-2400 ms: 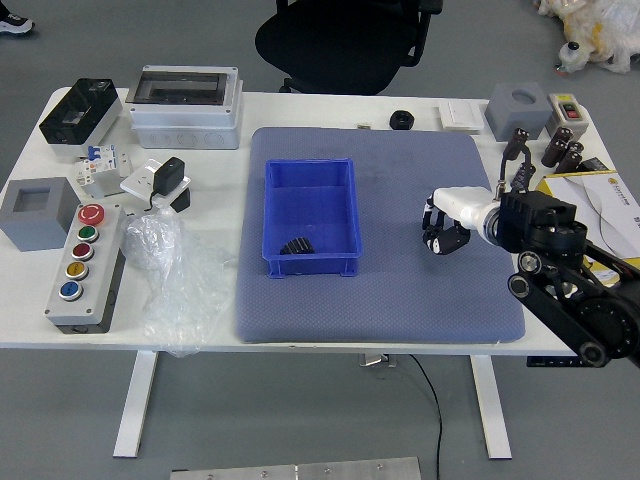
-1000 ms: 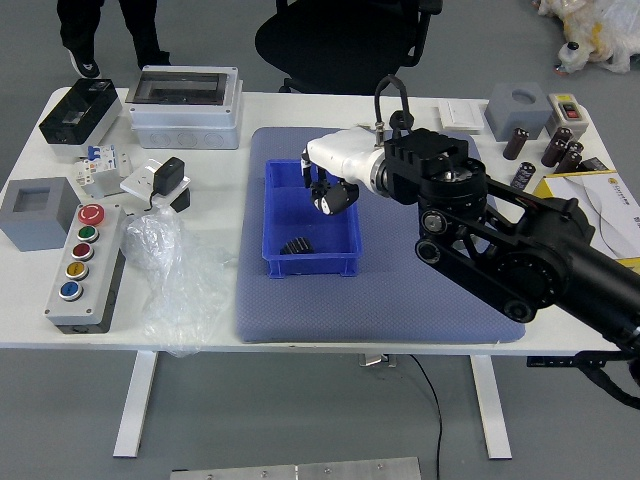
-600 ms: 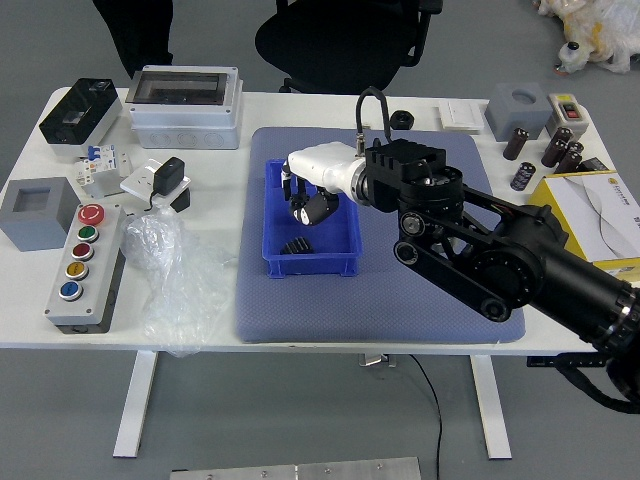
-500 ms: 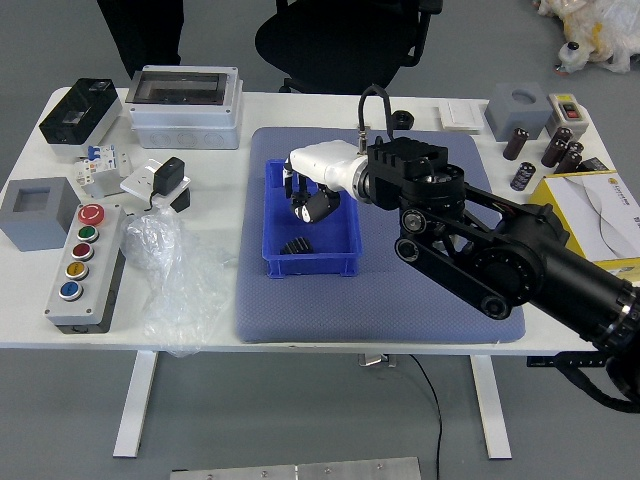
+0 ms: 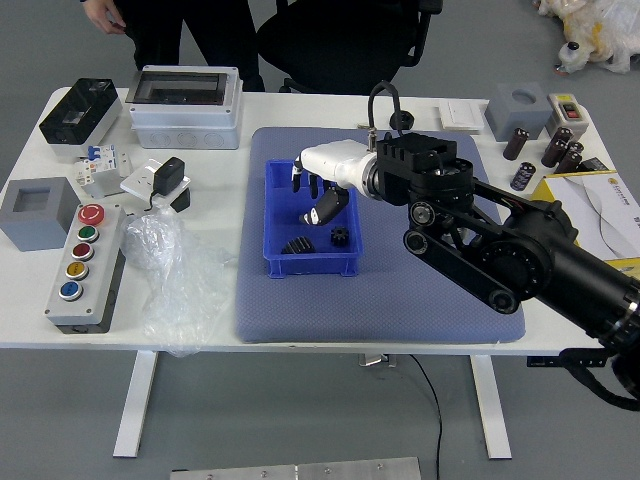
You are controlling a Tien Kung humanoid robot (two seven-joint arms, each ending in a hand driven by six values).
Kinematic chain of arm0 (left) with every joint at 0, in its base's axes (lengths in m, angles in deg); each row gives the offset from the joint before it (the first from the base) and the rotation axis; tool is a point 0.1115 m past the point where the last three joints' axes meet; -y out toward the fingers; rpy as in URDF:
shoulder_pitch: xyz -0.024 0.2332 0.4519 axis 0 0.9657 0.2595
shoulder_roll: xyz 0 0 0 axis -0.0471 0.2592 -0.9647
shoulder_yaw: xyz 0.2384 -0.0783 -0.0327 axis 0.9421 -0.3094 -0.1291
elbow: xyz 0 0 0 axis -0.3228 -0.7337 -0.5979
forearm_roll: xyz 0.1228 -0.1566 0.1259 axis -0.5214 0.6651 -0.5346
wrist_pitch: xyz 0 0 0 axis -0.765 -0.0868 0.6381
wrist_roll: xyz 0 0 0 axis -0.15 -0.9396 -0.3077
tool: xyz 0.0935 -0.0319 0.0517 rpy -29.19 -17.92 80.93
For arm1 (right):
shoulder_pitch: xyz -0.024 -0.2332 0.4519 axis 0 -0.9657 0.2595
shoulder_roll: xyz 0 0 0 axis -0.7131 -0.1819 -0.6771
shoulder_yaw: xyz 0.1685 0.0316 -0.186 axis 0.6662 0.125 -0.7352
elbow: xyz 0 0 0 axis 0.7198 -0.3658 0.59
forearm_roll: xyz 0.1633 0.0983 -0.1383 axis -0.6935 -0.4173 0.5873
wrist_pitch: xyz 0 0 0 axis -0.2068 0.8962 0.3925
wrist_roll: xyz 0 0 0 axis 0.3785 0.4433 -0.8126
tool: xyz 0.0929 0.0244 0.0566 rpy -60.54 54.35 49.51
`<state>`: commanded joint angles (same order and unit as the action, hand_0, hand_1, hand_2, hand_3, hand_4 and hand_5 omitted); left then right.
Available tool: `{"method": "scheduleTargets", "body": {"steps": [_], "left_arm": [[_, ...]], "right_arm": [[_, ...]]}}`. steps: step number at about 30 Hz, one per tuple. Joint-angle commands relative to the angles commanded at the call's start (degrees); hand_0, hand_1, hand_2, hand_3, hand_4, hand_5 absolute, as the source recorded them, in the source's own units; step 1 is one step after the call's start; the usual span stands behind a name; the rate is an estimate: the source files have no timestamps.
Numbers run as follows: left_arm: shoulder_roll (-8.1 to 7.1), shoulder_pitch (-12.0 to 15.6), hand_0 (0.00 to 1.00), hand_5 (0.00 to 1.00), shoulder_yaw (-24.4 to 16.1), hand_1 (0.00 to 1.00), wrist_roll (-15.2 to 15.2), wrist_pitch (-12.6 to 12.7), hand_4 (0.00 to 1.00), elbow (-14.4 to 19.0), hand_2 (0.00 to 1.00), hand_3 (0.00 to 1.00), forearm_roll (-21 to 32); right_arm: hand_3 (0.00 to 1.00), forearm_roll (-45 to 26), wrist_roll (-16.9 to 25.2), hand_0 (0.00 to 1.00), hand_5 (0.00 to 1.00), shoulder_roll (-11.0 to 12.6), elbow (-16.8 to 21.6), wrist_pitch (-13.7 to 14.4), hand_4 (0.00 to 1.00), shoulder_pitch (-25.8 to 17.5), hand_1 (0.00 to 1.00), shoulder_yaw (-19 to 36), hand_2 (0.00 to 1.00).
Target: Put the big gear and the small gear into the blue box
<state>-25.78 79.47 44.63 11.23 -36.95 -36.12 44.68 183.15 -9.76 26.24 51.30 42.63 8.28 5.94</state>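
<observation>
While right hand (image 5: 335,168), released, hangs above blue box (image 5: 310,267) on mat (image 5: 380,315), person (image 5: 205,25) stands behind table (image 5: 218,185) beside chair (image 5: 330,45).

"What does the blue box (image 5: 312,264) look like up close?"
"Smooth plastic, faintly glossy. The big gear (image 5: 298,246) and the small gear (image 5: 340,236) look matt."
"And that bag (image 5: 172,275)?"
"Thin clear plastic, all crinkled and shiny."
"The mat (image 5: 380,312)?"
"Matt, against the smooth bench (image 5: 25,300)."
"How about the right arm (image 5: 520,238)?"
"Glossy, with bright glints on its rounded joints. The chair (image 5: 325,45) looks dull, like cloth."
</observation>
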Motion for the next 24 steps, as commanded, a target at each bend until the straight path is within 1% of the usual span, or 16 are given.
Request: {"method": "scheduleTargets", "body": {"steps": [1,5,9,12,13,18,19,24], "left_arm": [[-0.01,0.0,0.857,0.371,0.0,0.826,0.0,0.0,0.594,0.0,0.823,0.774,0.0],[-0.14,0.1,0.857,0.371,-0.2,0.826,0.0,0.1,0.594,0.0,0.823,0.774,-0.1],[-0.46,0.2,0.857,0.371,-0.6,0.827,0.1,0.0,0.594,0.0,0.823,0.774,-0.5],[-0.7,0.3,0.857,0.371,-1.1,0.827,0.1,0.0,0.594,0.0,0.823,0.774,-0.8],[-0.77,0.4,0.857,0.371,-1.2,0.826,0.1,0.0,0.594,0.0,0.823,0.775,-0.8],[-1.11,0.6,0.857,0.371,-2.2,0.826,0.1,0.0,0.594,0.1,0.823,0.775,-1.3],[-1.17,0.7,0.857,0.371,-2.4,0.827,0.1,0.0,0.594,0.1,0.823,0.775,-1.5],[-1.5,0.8,0.857,0.371,-3.4,0.827,0.3,0.1,0.594,0.1,0.823,0.775,-2.1]], "right_arm": [[0.803,0.0,0.0,0.576,0.335,0.2,0.1,0.0,0.862,0.0,0.604,0.1,0.688],[0.803,0.3,-0.1,0.576,0.335,1.4,0.9,-0.1,0.862,0.1,0.604,0.2,0.688],[0.788,0.6,-0.3,0.571,0.342,3.9,2.3,-0.2,0.869,0.2,0.596,0.5,0.678],[0.788,0.7,-0.3,0.571,0.342,6.5,3.7,0.1,0.869,0.0,0.596,1.1,0.678],[0.79,0.7,-0.3,0.612,0.371,7.5,4.3,0.2,0.862,-0.2,0.615,1.4,0.694],[0.79,1.1,-0.5,0.612,0.371,12.4,7.3,0.7,0.862,-1.9,0.615,4.1,0.694],[0.748,1.2,-0.6,0.692,0.424,13.3,7.8,0.8,0.702,-2.4,0.684,4.8,0.767],[0.748,1.4,-0.6,0.692,0.424,18.7,10.2,2.0,0.702,-5.8,0.684,9.5,0.767]]}}
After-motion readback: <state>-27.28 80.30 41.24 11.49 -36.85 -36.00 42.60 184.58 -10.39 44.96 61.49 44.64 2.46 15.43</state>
